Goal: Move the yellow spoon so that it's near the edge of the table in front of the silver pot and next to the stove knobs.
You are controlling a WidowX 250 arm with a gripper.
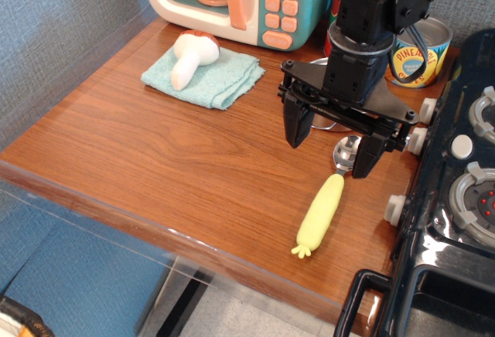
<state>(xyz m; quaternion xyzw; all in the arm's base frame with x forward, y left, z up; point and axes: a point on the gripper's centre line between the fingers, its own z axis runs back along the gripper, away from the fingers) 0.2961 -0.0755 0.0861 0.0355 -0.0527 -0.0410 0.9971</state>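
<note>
The yellow spoon (pixel 322 212) lies flat on the brown table (pixel 155 159) near its front edge, nubbed tip toward the front, silver bowl toward the back. The black gripper (pixel 331 150) hangs open and empty just above and behind the spoon, its right finger close over the spoon's bowl. The silver pot (pixel 319 66) is mostly hidden behind the gripper; only a bit of its rim shows. White stove knobs (pixel 395 209) run along the side of the black stove (pixel 456 221), just right of the spoon.
A teal cloth (pixel 205 76) with a toy mushroom (pixel 190 56) lies at the back left. A teal and pink microwave (pixel 240 1) stands at the back. Labelled tin cans (pixel 418 52) stand behind the gripper.
</note>
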